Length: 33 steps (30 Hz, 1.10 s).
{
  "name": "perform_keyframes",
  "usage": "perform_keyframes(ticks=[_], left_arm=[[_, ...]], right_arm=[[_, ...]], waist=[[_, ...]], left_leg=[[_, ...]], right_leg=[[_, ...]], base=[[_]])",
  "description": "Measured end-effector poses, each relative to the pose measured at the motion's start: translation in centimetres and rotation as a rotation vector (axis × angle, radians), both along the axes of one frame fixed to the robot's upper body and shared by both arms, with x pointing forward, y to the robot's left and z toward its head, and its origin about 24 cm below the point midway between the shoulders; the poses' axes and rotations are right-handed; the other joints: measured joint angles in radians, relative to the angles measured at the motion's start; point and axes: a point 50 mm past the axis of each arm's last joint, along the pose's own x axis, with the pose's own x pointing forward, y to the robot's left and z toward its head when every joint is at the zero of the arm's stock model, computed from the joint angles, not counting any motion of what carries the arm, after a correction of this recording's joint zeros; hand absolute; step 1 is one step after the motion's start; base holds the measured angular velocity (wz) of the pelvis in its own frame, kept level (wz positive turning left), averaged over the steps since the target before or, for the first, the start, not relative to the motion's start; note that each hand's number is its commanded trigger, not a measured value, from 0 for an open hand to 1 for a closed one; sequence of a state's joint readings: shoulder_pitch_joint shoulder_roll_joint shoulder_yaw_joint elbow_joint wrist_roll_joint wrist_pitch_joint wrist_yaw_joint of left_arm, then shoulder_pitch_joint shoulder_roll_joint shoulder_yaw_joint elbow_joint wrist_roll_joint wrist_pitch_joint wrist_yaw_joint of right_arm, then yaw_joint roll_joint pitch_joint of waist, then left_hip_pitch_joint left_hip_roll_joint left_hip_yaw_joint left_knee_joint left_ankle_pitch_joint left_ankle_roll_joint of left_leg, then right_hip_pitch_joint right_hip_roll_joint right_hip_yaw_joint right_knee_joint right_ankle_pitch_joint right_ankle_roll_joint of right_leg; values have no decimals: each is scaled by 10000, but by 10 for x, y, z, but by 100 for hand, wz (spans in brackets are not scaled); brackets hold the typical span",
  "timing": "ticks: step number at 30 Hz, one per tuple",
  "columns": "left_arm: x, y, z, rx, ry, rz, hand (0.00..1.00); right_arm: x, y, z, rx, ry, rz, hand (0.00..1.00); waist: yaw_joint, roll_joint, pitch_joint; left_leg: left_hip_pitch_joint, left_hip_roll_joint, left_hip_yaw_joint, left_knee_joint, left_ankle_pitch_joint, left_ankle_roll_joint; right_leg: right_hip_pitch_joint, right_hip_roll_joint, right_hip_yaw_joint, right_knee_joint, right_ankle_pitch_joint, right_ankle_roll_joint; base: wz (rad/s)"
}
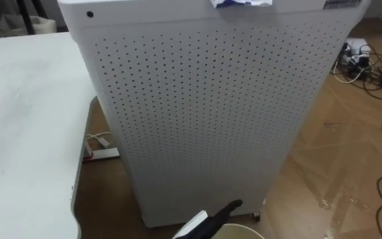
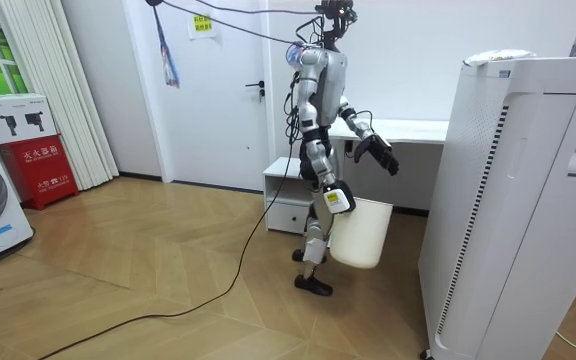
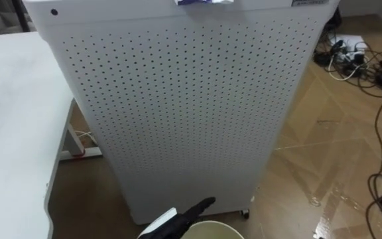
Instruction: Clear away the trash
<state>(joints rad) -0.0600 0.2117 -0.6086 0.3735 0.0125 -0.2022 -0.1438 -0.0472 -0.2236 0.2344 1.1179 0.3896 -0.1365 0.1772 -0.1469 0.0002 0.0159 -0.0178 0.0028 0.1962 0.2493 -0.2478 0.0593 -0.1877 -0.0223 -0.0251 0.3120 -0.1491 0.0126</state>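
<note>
Early in the task, to judge from the scene: no pickup made yet. Reaching, grasping and dropping into the bin all remain to do.

At far left, a white surface [image 1: 25, 119], bare where visible. Just beside its right edge, down on the floor, a white power strip [image 1: 101, 154].

In the middle, near and tall, a white perforated cabinet [image 1: 211, 113], apparently an air purifier. On its top, at the far edge of the eye views, the garbage [image 1: 241, 2]: a crumpled white-and-blue scrap, lying untouched and well apart from both hands.

Low in the near middle, the left hand [image 1: 217, 216], dark, fingers straight and released, grasping nothing, pointing toward the cabinet's front. Just right of and beneath it, the pale rim of a white bin [image 1: 241, 231]. Too little of the opening on show to tell what lies inside, and the room view gives the outside alone.

In the room view, the bin hangs at the robot's side from the right hand [image 2: 334, 198], set at its top edge. It is clenched on the rim.

At far right, loose cables [image 1: 367, 63] on the wooden floor.

Probably needed next: lifting the left hand to the cabinet's top, well above its present height.
</note>
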Motion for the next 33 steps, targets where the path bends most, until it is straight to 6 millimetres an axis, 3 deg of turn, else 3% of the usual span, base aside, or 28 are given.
perform_keyframes(ticks=[7, 15, 25, 33], left_arm=[[10, 13, 6, -49, -311, 682, 0], [16, 25, 12, 209, -926, 1090, 0], [28, 43, 53, -48, -3436, 2450, 0], [28, 53, 65, 511, -4862, 3655, 0]], right_arm=[[-3, 0, -1, 79, 20, -258, 100], [-4, 0, -1, 54, -3, -288, 100], [-5, 4, -3, 122, 47, -248, 100], [-12, 0, -4, 165, 128, -671, 100]], waist=[[103, -27, -45], [166, 83, -45], [185, 59, -20], [280, -3, -28]], left_leg=[[333, 8, -143, -169, -15, -37], [538, 45, -73, -465, 9, -52], [713, 26, -58, -610, 12, -55], [881, 43, 82, -638, 11, -55]], right_leg=[[165, 191, 466, -18, 103, -22], [448, 258, 495, -428, 399, 23], [517, 308, 520, -451, 400, 23], [640, 298, 489, -532, 413, 27]], base=[[-22], [-5], [-1], [-5]])
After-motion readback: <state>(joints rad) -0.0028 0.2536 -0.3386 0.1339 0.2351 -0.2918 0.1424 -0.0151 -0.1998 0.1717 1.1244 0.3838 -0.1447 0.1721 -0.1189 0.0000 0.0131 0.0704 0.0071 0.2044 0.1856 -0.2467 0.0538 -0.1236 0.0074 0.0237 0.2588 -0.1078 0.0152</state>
